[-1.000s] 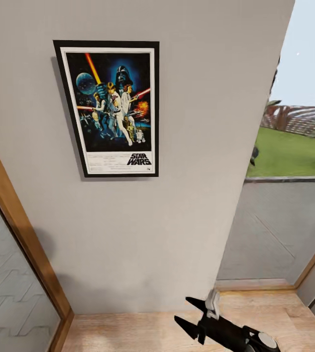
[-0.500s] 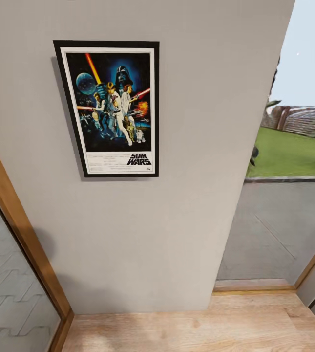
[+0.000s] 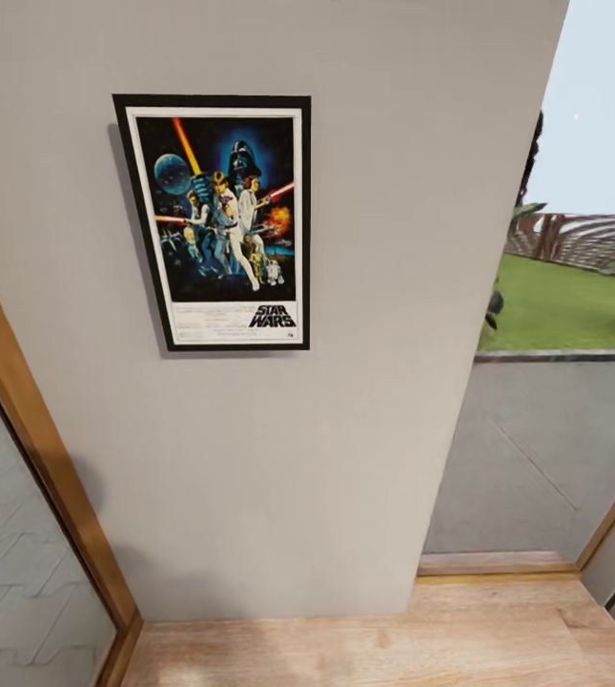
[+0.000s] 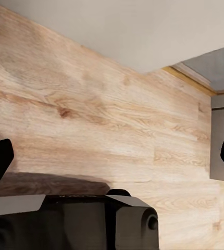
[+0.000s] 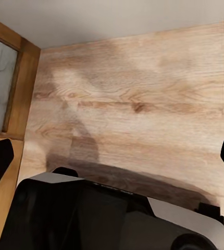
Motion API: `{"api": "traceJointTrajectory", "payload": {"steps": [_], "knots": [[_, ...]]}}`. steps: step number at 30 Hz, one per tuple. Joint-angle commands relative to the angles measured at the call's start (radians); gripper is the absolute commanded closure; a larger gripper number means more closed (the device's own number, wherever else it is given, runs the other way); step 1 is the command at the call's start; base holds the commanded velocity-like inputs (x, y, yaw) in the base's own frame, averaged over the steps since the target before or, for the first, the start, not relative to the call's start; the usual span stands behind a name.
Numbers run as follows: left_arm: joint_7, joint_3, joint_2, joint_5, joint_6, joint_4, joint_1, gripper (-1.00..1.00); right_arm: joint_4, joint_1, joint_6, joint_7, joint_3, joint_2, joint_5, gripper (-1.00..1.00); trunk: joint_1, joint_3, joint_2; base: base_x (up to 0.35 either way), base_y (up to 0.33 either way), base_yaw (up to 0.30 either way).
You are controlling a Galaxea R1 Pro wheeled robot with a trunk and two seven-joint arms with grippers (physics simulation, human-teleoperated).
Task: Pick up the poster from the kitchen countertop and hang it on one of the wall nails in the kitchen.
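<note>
The poster [image 3: 221, 221] is hanging flat on the wall [image 3: 364, 286], well above both end effectors [image 4: 112, 156] [image 5: 112, 161], which are gaping wide, empty; a shallow nail catch could be letting it slip.

Even, soft daylight throughout; brightest at the upper right of the head view. The poster [image 3: 219, 221] casts a thin shadow along its left edge. Both wrist views look slightly soft, with dark shadow on the wooden floor [image 4: 91, 120].
</note>
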Motion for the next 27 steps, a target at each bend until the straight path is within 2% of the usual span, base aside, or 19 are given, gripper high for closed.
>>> {"api": "traceJointTrajectory", "payload": {"steps": [1,2,6,7,9,14,15,18,19,22,27], "knots": [[-0.004,0.002,-0.001,0.005,0.010,0.001,-0.001,-1.00,0.001,-0.001,-0.005,0.001,0.008,-0.001,-0.007,-1.00,0.001,-0.001,-0.002,0.000,0.000,0.000],[-0.004,0.002,-0.001,0.005,0.010,0.001,-0.001,-1.00,0.001,-0.001,-0.005,0.000,0.008,-0.001,-0.007,-1.00,0.001,0.001,-0.002,0.000,0.000,0.000],[0.046,-0.003,-0.011,0.005,0.010,0.003,-0.001,-1.00,0.002,-0.001,-0.007,-0.098,0.008,0.002,-0.008,-1.00,0.001,0.008,-0.002,0.000,0.000,0.000],[0.108,-0.007,-0.026,0.003,0.009,0.002,-0.001,-1.00,0.001,-0.001,-0.007,-0.189,0.010,0.008,-0.009,-1.00,0.001,0.009,-0.002,0.000,0.000,0.000],[0.122,-0.008,-0.028,0.003,0.009,0.001,-0.001,-1.00,0.001,-0.001,-0.007,-0.209,0.010,0.011,-0.008,-1.00,0.001,0.013,-0.002,0.000,0.000,0.000],[0.136,-0.007,-0.032,0.003,-0.002,0.002,-0.001,-1.00,0.001,-0.001,-0.007,-0.228,0.011,0.013,-0.008,-1.00,0.001,0.020,-0.002,0.000,0.000,0.000],[0.138,-0.006,-0.032,0.003,-0.029,0.002,-0.001,-1.00,0.001,-0.001,-0.006,-0.229,0.010,0.013,-0.008,-1.00,0.001,0.021,-0.002,0.000,0.000,0.000],[0.139,-0.004,-0.032,0.003,-0.057,0.003,-0.001,-1.00,0.003,-0.001,-0.005,-0.230,0.011,0.013,-0.006,-1.00,0.001,0.022,-0.002,0.000,0.000,0.000],[0.139,-0.002,-0.031,0.003,-0.072,0.003,-0.001,-1.00,0.097,-0.001,-0.005,-0.231,0.013,0.013,-0.006,-1.00,0.001,0.022,-0.002,0.000,0.000,0.000],[0.138,-0.002,-0.031,0.003,-0.076,0.003,-0.001,-1.00,0.230,-0.001,-0.004,-0.231,0.014,0.013,-0.004,-1.00,0.001,0.022,-0.002,0.000,0.000,0.000],[0.138,-0.002,-0.032,0.003,-0.077,0.003,-0.001,-1.00,0.252,-0.001,-0.004,-0.231,0.014,0.014,-0.005,-1.00,0.001,0.022,-0.002,0.000,0.000,0.000]]}}
